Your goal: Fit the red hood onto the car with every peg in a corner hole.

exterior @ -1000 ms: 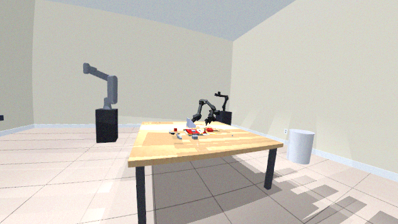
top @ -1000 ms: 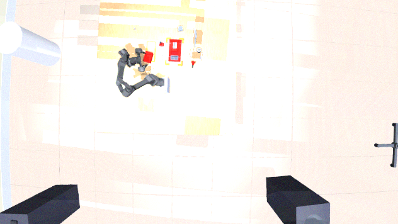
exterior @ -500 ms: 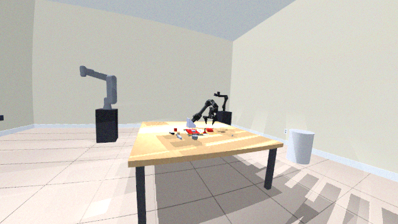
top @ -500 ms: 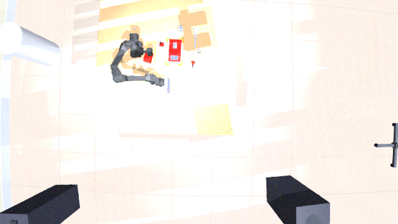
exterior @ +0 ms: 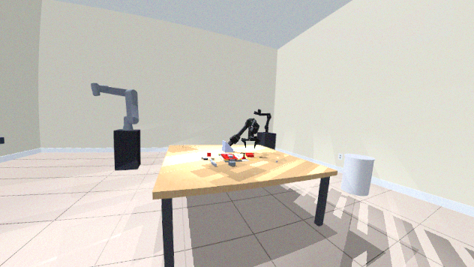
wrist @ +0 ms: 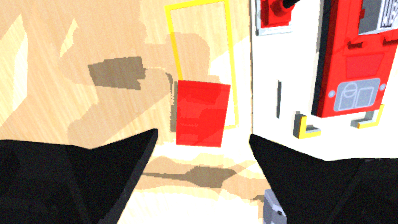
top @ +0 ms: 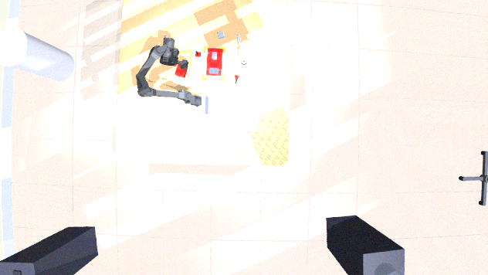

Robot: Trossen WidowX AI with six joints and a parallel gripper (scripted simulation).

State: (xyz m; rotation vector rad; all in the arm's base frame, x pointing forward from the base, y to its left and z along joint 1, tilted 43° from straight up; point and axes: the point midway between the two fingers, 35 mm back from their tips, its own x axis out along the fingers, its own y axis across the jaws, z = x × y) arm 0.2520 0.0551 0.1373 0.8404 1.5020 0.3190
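Beneath the wide-open pincer (wrist: 202, 145), the hood (wrist: 202, 113) lies lengthwise away.

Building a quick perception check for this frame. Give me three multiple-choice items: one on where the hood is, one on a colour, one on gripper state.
1. Where does the hood lie?
A. Fitted on the chassis
B. On the table, partly inside the yellow outline
C. Between the fingers

2. What colour is the outline marked on the table around the hood's spot?
A. Yellow
B. Blue
C. Green

3. How does the gripper stand?
A. Shut on the hood
B. Shut on nothing
C. Open, holding nothing

Answers:
1 B: the wrist view shows the hood flat on the wood, its far end inside the outline, apart from the chassis.
2 A: the thin rectangle is drawn yellow.
3 C: both dark fingers stand wide apart, short of the hood.
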